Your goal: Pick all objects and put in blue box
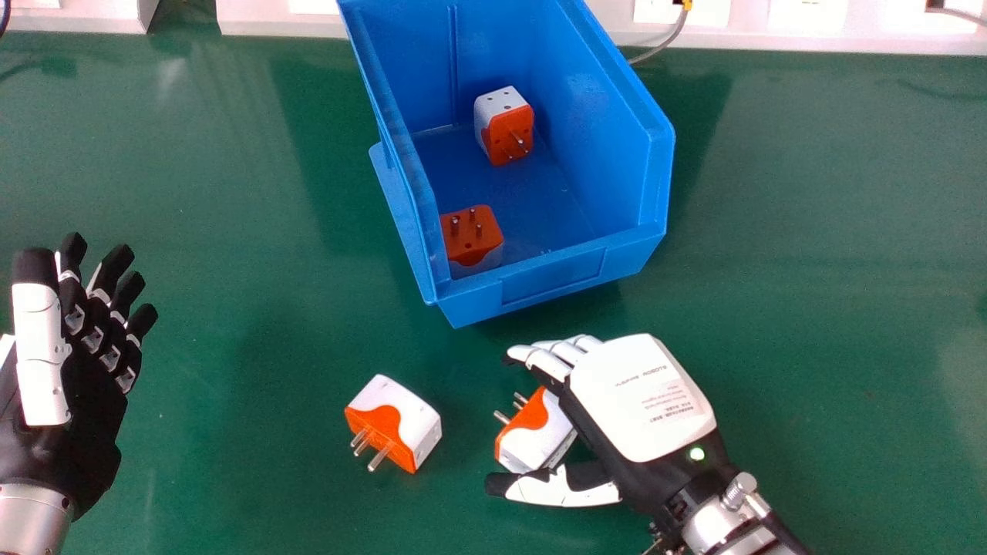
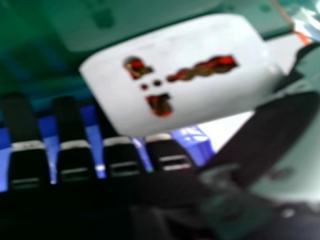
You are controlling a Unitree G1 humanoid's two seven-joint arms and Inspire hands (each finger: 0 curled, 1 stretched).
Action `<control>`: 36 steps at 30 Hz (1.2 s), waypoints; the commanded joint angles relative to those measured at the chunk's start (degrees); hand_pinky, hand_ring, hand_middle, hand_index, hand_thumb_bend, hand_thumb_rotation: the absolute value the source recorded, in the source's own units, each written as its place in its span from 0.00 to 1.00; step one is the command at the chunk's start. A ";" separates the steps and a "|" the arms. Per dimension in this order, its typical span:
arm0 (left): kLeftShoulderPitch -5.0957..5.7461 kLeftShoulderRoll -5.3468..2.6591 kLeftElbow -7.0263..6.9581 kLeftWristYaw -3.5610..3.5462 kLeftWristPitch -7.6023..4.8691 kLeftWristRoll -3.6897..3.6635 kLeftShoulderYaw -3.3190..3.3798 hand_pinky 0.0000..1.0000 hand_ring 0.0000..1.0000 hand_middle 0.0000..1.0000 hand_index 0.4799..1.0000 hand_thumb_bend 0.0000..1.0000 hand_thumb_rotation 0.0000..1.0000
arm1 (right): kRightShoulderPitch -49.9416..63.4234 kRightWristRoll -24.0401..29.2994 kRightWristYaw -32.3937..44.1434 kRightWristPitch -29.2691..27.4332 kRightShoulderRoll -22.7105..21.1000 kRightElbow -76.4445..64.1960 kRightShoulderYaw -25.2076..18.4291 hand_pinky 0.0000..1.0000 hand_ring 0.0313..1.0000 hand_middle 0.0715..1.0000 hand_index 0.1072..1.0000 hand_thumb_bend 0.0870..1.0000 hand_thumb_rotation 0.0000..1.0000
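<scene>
The green worktop point(image 1: 239, 254) has a big blue box point(image 1: 555, 277) on it, at the far side and in the middle. Two plugs are in the box. The far plug point(image 1: 505, 135) sits close to the right wall, and its pins point to the near side. The near plug point(image 1: 472, 240) is in the near left corner, with its pins up.

Two more plugs lie on the worktop, on the near side of the box. They are white and orange too. The left plug point(image 1: 409, 420) has its pins poking out to the near left. The right plug point(image 1: 544, 439) is between the fingers and thumb of the right robot hand point(image 1: 644, 401). Its pins point to the far left.

The right robot hand is open wide, palm down. Its fingers reach past the far side of the plug and its thumb is at the near side. I can't tell if it touches the plug. In the right hand view, the white side with the holes shows big, and a bit of the blue box shows behind the fingers.

The left robot hand point(image 1: 96, 412) is at the near left, open and with nothing in it. At the far edge is a long white bar point(image 1: 277, 25) and a grey cable point(image 1: 669, 40).
</scene>
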 commanded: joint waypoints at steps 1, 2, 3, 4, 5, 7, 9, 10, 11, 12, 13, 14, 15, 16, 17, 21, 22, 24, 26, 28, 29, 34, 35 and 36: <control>-0.50 0.81 -0.86 -0.24 -0.91 0.30 0.37 1.00 1.00 1.00 1.00 0.86 0.98 | 1.50 0.27 1.44 0.02 -0.92 2.17 0.96 0.63 0.72 0.74 0.75 0.44 0.70; -0.49 0.79 -1.00 -0.17 -0.78 0.23 0.40 1.00 1.00 1.00 0.99 0.86 0.98 | 1.39 0.16 0.42 -0.53 -1.01 2.53 1.07 0.63 0.72 0.74 0.75 0.44 0.68; -0.52 0.79 -1.08 -0.09 -0.69 0.23 0.40 1.00 1.00 1.00 0.99 0.85 0.98 | 1.22 0.16 -0.55 -1.21 -1.08 2.95 1.15 0.61 0.69 0.72 0.73 0.45 0.60; -0.58 0.84 -1.08 -0.09 -0.58 0.20 0.40 1.00 1.00 1.00 0.99 0.85 0.98 | 1.06 0.35 -1.02 -1.84 -1.11 3.24 1.17 0.58 0.66 0.68 0.70 0.45 0.54; -0.65 0.88 -1.06 -0.04 -0.41 0.16 0.40 1.00 1.00 1.00 1.00 0.86 0.98 | 0.95 0.67 -1.44 -2.43 -1.09 3.45 1.12 0.51 0.57 0.59 0.62 0.42 0.48; -0.82 0.95 -0.82 -0.22 -0.40 0.01 0.43 1.00 1.00 1.00 1.00 0.86 0.98 | 1.16 2.94 1.37 -2.84 -0.89 2.54 0.34 0.38 0.42 0.44 0.48 0.44 0.26; -1.00 1.03 -0.58 -0.39 -0.43 -0.01 0.42 1.00 1.00 1.00 1.00 0.85 0.98 | 1.62 5.40 5.70 -2.32 -0.91 0.59 -0.47 0.30 0.33 0.35 0.44 0.44 0.19; -1.05 1.07 -0.51 -0.42 -0.44 0.05 0.40 1.00 1.00 1.00 1.00 0.85 0.98 | 1.75 6.21 6.92 -2.19 -0.99 -0.04 -0.69 0.25 0.28 0.31 0.42 0.44 0.17; -1.09 1.11 -0.44 -0.42 -0.49 0.18 0.38 1.00 1.00 1.00 1.00 0.85 0.98 | 1.81 7.05 7.95 -2.20 -1.06 -0.47 -0.92 0.21 0.24 0.27 0.41 0.43 0.16; -1.09 1.09 -0.50 -0.41 -0.51 0.27 0.36 1.00 1.00 1.00 1.00 0.85 0.98 | 1.86 7.84 8.77 -2.40 -1.18 -0.81 -1.13 0.19 0.21 0.26 0.41 0.43 0.16; -1.13 1.05 -0.55 -0.40 -0.44 0.22 0.37 1.00 1.00 1.00 1.00 0.85 0.98 | 1.92 8.62 9.50 -2.55 -1.24 -1.12 -1.36 0.19 0.21 0.25 0.41 0.43 0.16; -1.16 1.01 -0.59 -0.38 -0.34 0.13 0.38 1.00 1.00 1.00 1.00 0.85 0.98 | 1.99 9.32 10.15 -2.61 -1.26 -1.39 -1.58 0.18 0.20 0.25 0.41 0.43 0.16; -1.21 0.98 -0.57 -0.36 -0.28 0.05 0.41 1.00 1.00 1.00 1.00 0.85 0.98 | 2.07 10.00 10.68 -2.62 -1.22 -1.58 -1.79 0.18 0.20 0.24 0.41 0.43 0.16; -1.26 1.00 -0.50 -0.29 -0.28 0.13 0.40 1.00 1.00 1.00 1.00 0.85 0.97 | 2.14 10.67 11.09 -2.57 -1.05 -1.66 -2.06 0.18 0.20 0.24 0.41 0.43 0.16; -1.26 1.01 -0.50 -0.18 -0.22 0.22 0.39 1.00 1.00 1.00 1.00 0.85 0.98 | 2.25 11.29 11.22 -2.52 -0.79 -1.66 -2.36 0.19 0.21 0.25 0.41 0.43 0.16; -1.56 1.13 -0.13 -0.24 -0.30 0.33 0.31 1.00 1.00 1.00 0.99 0.86 0.97 | 1.99 12.12 9.54 -3.25 -0.11 -0.50 -2.97 0.20 0.23 0.27 0.41 0.43 0.15; -1.62 1.12 -0.06 -0.28 -0.44 0.41 0.27 1.00 1.00 1.00 0.99 0.86 0.97 | 1.88 12.15 9.60 -3.09 0.00 -0.38 -3.06 0.20 0.23 0.28 0.41 0.43 0.15; -1.80 1.03 0.23 -0.43 -0.76 0.43 0.26 1.00 1.00 1.00 0.99 0.85 0.97 | 1.65 12.34 9.19 -3.34 0.22 0.01 -3.27 0.20 0.23 0.28 0.41 0.43 0.15; -2.02 0.93 0.45 -0.56 -0.77 0.20 0.30 1.00 1.00 0.99 0.99 0.85 0.97 | 1.53 12.64 8.75 -3.90 0.39 0.26 -3.57 0.19 0.22 0.27 0.41 0.43 0.15; -2.19 0.83 0.66 -0.71 -0.74 -0.07 0.33 1.00 1.00 1.00 0.99 0.85 0.97 | 1.62 12.62 8.35 -4.14 0.46 -0.05 -3.89 0.18 0.20 0.24 0.41 0.43 0.15; -2.24 0.83 0.76 -0.75 -0.80 -0.01 0.29 1.00 1.00 1.00 1.00 0.85 0.96 | 1.82 12.80 8.44 -4.20 0.40 -0.64 -4.12 0.17 0.19 0.24 0.41 0.43 0.15; -2.49 0.66 0.91 -0.77 -0.84 0.10 0.19 1.00 1.00 1.00 1.00 0.84 0.97 | 4.72 14.25 9.58 -4.16 -0.58 -8.46 -6.50 0.16 0.17 0.21 0.41 0.43 0.15; -2.49 0.66 0.87 -0.65 -0.94 0.35 0.09 1.00 1.00 1.00 1.00 0.84 0.97 | 5.47 14.14 9.26 -4.24 -0.86 -10.38 -7.12 0.15 0.16 0.21 0.41 0.43 0.15; -2.54 0.77 1.02 -0.52 -1.11 0.76 -0.03 1.00 1.00 1.00 1.00 0.84 0.97 | 6.21 13.82 8.98 -4.03 -1.07 -12.33 -7.74 0.14 0.15 0.19 0.41 0.43 0.14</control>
